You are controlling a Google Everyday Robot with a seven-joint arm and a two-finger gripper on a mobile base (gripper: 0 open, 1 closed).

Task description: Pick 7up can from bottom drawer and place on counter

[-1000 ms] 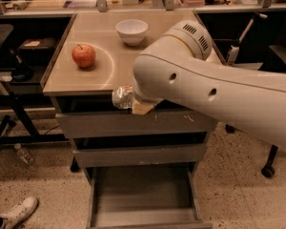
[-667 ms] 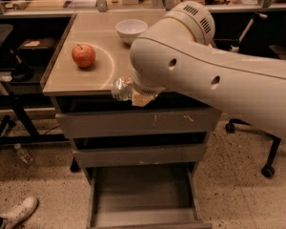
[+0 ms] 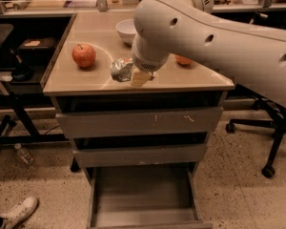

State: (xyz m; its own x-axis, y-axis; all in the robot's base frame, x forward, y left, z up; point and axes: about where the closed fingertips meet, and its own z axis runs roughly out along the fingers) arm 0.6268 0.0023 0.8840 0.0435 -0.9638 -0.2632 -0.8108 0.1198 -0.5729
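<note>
Your gripper (image 3: 130, 73) is over the near part of the counter (image 3: 86, 82), just in from the front edge, and it is pinching the 7up can (image 3: 120, 69). One pale finger pad (image 3: 139, 77) shows on the can's right side, and the crumpled silver can pokes out to the left of it. You cannot tell from here whether the can's underside is touching the glossy top or sitting just above it. The apple (image 3: 84, 55) is to the can's left and a little farther back, apart from it. The white bowl (image 3: 125, 30) sits farther back still, partly behind your arm (image 3: 214, 37), which sweeps in from the right and covers much of the counter's far right side. A small orange thing (image 3: 183, 60) peeks out from under the arm. Down below, the bottom drawer (image 3: 143, 194) is pulled out, its flat grey floor in plain sight, while the two drawers above it are pushed in. On the floor at left are a white shoe (image 3: 19, 212) and a small bottle (image 3: 25, 154).
</note>
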